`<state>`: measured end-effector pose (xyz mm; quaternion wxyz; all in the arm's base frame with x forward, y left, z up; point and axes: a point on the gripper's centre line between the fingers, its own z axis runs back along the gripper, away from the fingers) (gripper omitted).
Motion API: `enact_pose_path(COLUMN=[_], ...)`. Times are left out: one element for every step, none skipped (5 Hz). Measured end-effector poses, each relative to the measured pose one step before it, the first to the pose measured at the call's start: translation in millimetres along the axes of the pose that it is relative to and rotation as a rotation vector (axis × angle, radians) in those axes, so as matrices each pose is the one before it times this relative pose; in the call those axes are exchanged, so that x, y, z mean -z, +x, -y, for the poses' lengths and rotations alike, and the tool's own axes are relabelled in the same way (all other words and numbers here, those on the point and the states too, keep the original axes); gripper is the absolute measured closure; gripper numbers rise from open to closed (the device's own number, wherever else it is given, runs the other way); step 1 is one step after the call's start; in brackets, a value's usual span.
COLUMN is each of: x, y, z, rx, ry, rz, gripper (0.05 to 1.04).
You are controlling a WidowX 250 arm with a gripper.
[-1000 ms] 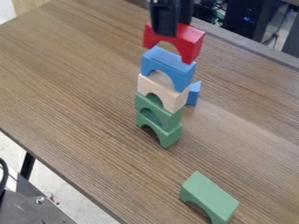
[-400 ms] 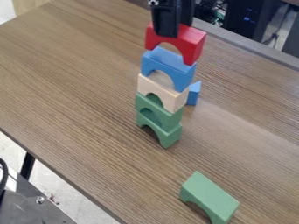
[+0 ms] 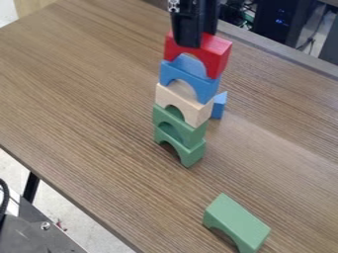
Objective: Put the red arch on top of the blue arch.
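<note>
We have the gripper (image 3: 199,37) clamped across the crown of the red arch (image 3: 216,55), over the blue arch (image 3: 208,91). We judge the red block light, rigid and rather smooth; we should hold its broad faces (clear of the feet) and release gently, lest the tower (image 3: 198,116) topple. The rear contact is hidden; the feet may be touching blue, but we cannot confirm seating.

One camera view: set above the table (image 3: 86,99), close in, facing down at a slant across to its far edge.
</note>
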<state>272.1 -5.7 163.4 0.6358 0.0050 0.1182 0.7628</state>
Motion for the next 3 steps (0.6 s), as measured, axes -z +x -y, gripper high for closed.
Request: enact_pose_path(x=[2.73, -0.40, -0.28], y=[0.82, 2.65, 2.17], z=[1.22, -0.25, -1.34], rx=[-0.0002, 0.0048, -0.0276], ry=[0.0072, 0.0016, 0.0076], rz=[0.0038, 0.0171, 0.0199], gripper=[0.550, 0.505, 0.200])
